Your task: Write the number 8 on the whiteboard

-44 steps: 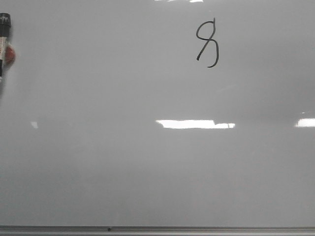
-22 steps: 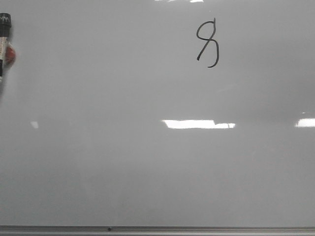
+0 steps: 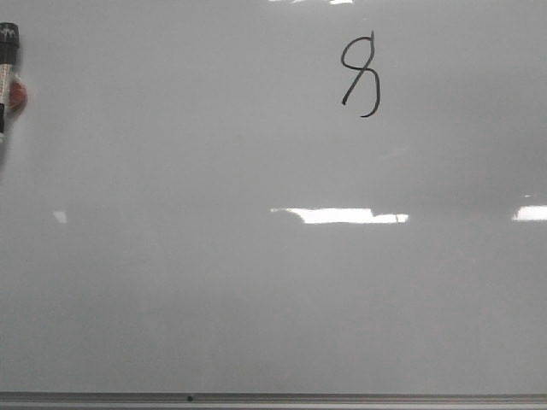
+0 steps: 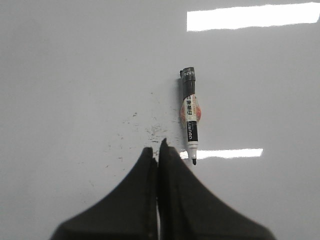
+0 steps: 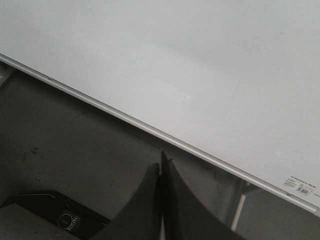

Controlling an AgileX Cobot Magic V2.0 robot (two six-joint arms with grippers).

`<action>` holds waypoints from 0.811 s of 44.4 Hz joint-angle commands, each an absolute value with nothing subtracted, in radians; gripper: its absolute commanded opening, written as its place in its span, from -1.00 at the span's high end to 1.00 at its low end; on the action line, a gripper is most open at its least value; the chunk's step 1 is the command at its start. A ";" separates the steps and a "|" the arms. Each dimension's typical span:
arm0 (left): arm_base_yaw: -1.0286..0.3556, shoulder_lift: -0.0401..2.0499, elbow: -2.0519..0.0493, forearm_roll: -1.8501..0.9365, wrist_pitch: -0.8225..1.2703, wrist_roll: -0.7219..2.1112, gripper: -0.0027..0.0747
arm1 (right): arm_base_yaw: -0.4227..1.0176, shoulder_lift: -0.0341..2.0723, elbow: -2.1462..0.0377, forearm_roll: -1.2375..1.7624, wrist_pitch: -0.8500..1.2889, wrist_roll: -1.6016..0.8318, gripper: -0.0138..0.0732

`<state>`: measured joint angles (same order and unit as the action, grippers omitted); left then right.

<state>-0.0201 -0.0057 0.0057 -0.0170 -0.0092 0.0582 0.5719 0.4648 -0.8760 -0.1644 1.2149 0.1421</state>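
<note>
From the front I saw the number 8 (image 3: 360, 75) drawn high on the whiteboard (image 3: 256, 299), its lower loop open, so I judged the writing nearly done. On the left wrist, the left gripper (image 4: 158, 148) was pressed together and empty, the marker (image 4: 189, 116) lying loose just beyond its fingertips. The right gripper (image 5: 161, 167) was likewise closed on nothing, over the board's rail (image 5: 150, 131).

the left gripper (image 4: 159, 150) has its two dark fingers pressed together with nothing between them. just beside their tips a marker (image 4: 190, 116) lies on the whiteboard (image 4: 75, 75), uncapped tip nearest the gripper. faint black specks dot the board beside the marker.
</note>
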 commanded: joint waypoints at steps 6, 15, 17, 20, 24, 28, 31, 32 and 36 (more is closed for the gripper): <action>-0.020 -0.025 0.008 -0.024 -0.092 0.060 0.98 | 0.547 0.450 -0.898 -0.188 1.157 0.133 0.84; -0.020 -0.025 0.008 -0.024 -0.092 0.060 0.98 | 0.360 0.347 -0.813 -0.205 1.067 0.133 0.84; -0.020 -0.025 0.008 -0.024 -0.092 0.060 0.98 | 0.320 0.318 -0.778 -0.205 1.037 0.129 0.84; -0.020 -0.025 0.008 -0.024 -0.092 0.060 0.98 | 0.261 0.267 -0.719 -0.190 0.966 0.076 0.84; -0.020 -0.025 0.008 -0.024 -0.092 0.060 0.98 | 0.197 0.211 -0.636 -0.137 0.835 -0.051 0.83; -0.020 -0.025 0.008 -0.024 -0.092 0.060 0.98 | 0.126 0.160 -0.535 -0.118 0.674 -0.095 0.84; -0.020 -0.025 0.008 -0.024 -0.092 0.060 0.98 | 0.071 0.131 -0.470 -0.102 0.580 -0.093 0.84; -0.020 -0.025 0.008 -0.024 -0.092 0.060 0.98 | 0.052 0.122 -0.439 -0.089 0.531 -0.093 0.84; -0.020 -0.025 0.008 -0.024 -0.092 0.060 0.98 | -0.018 0.087 -0.350 -0.066 0.387 -0.093 0.84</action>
<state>-0.0201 -0.0057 0.0057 -0.0170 -0.0110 0.0582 0.0422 0.1009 -0.3994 -0.0871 0.6186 -0.0776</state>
